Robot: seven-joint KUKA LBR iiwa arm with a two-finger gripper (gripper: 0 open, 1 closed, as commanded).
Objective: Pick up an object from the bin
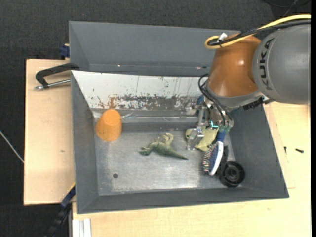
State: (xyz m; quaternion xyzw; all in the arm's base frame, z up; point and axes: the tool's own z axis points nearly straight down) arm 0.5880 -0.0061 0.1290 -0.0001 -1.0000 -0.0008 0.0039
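The gripper [196,138], whose opening cannot be told, is seen just beside a blue-and-white brush [213,158], judged light, stiff, best gripped across its handle.

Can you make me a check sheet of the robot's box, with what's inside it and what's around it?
surface: grey bin floor, bare metal.
job's things: orange cup at left; green toy animal in the middle; blue and white brush and black round piece at right.
clutter: yellowish scrap by the brush's top end.
end effector: low in the bin's right part, next to the scrap.
cables: yellow cable above the arm's orange cover.
surroundings: dark floor behind the bin.
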